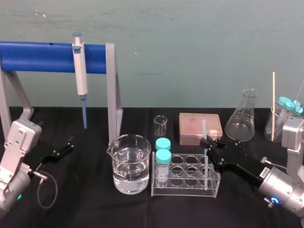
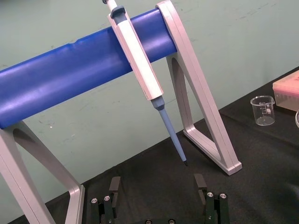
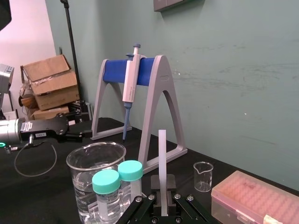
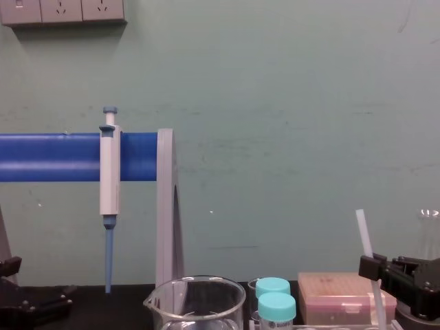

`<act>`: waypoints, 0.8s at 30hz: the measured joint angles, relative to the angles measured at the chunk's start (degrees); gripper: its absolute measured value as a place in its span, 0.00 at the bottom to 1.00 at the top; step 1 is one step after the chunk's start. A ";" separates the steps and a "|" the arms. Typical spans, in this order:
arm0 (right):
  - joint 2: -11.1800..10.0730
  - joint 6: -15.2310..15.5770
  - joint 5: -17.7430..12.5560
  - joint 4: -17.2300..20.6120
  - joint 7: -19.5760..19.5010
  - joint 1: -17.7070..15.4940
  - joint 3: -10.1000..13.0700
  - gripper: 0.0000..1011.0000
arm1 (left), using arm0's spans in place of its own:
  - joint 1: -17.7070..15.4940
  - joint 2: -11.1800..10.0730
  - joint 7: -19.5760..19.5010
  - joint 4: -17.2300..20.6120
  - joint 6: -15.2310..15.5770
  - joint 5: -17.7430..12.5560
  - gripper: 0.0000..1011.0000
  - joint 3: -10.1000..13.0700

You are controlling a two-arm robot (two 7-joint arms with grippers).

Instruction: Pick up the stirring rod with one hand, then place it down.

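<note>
The stirring rod [image 1: 204, 130] is a thin translucent-white stick standing upright, its lower end reaching down into a right-hand cell of the clear tube rack [image 1: 185, 191]. My right gripper [image 1: 206, 141] is shut on the stirring rod about halfway up; the right wrist view shows the stirring rod [image 3: 162, 163] pinched between the black fingers [image 3: 155, 198]. From the chest view the stirring rod [image 4: 364, 237] leans slightly above the right gripper [image 4: 372, 267]. My left gripper [image 1: 67, 145] rests low at the left of the table, its fingers [image 2: 115, 185] spread open on nothing.
A water-filled beaker [image 1: 130, 164] stands left of the rack, which holds two teal-capped tubes [image 1: 163, 156]. Behind are a small beaker [image 1: 161, 125], a pink box [image 1: 200, 127] and a flask [image 1: 241, 118]. A pipette [image 1: 80, 76] hangs on the blue-barred stand [image 1: 42, 57].
</note>
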State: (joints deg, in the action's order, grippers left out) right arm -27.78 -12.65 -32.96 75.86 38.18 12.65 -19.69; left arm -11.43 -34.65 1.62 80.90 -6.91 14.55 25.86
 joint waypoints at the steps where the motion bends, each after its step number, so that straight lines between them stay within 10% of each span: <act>1: 0.00 0.00 0.00 0.00 0.00 0.00 0.00 0.07 | 0.00 0.00 0.00 0.00 0.00 0.00 0.99 0.00; 10: 0.00 -0.01 -0.16 0.00 0.04 0.02 0.06 0.11 | 0.00 0.00 0.00 0.00 0.00 0.00 0.99 0.00; 24: 0.00 -0.07 -0.28 0.00 0.16 0.06 0.13 0.55 | 0.00 0.00 0.00 0.00 0.00 0.00 0.99 0.00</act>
State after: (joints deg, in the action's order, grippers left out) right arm -27.78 -12.72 -33.24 75.86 38.34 12.71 -19.56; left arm -11.43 -34.65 1.62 80.90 -6.91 14.55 25.86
